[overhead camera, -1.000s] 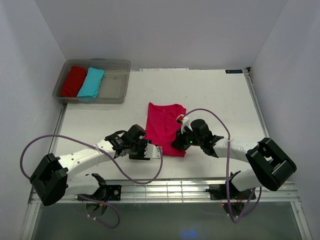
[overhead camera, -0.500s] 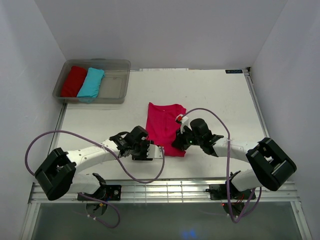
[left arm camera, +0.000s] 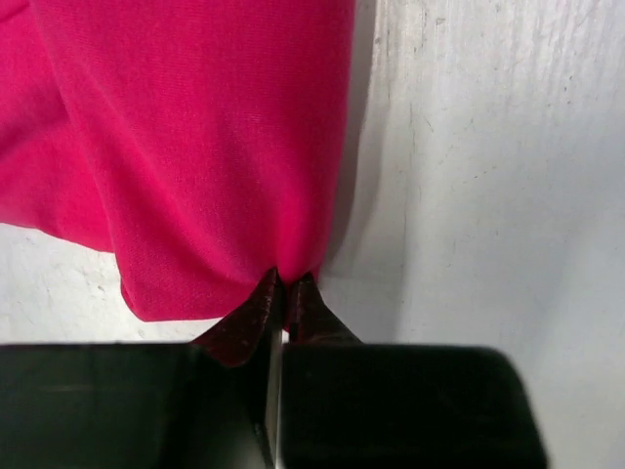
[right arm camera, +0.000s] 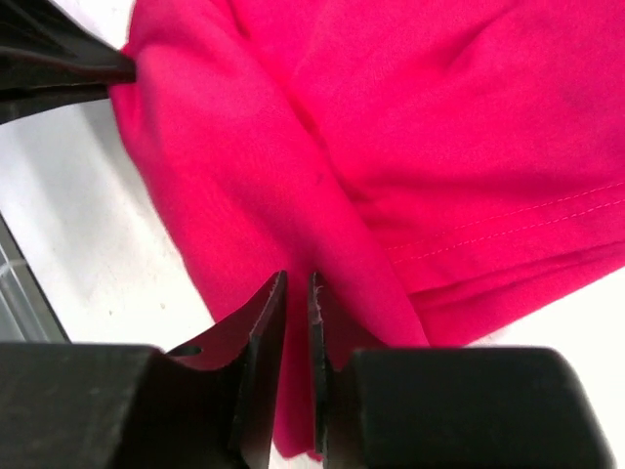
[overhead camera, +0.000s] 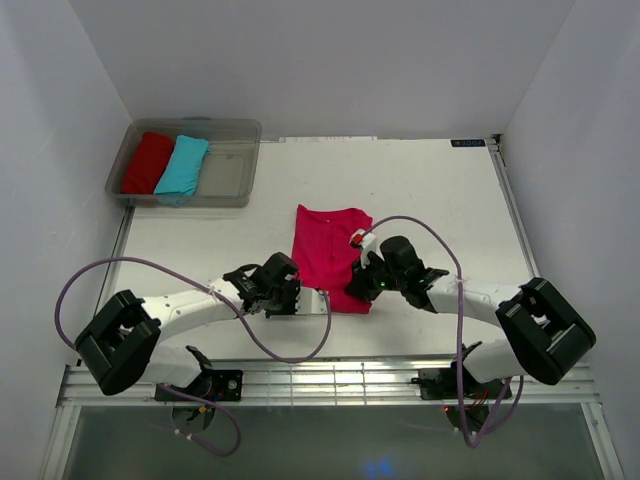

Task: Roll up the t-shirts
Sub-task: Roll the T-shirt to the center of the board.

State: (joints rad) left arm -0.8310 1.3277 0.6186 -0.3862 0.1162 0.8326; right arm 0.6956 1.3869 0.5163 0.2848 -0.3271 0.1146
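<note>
At centre of the overhead frame, the pink t-shirt (overhead camera: 325,250) lies on the white surface (overhead camera: 430,190). My left hand (left arm camera: 286,293) is clamped tight on its lower-left corner, and my right hand (right arm camera: 296,293) is pinched almost closed on its lower-right edge.

Bright magenta-pink t-shirt (overhead camera: 325,250), plain, unprinted. Lies flat at centre of the top view, folded into a narrow rectangle running up-down. Puckers at both lower corners, layered folds and stitched hem showing close up.
</note>
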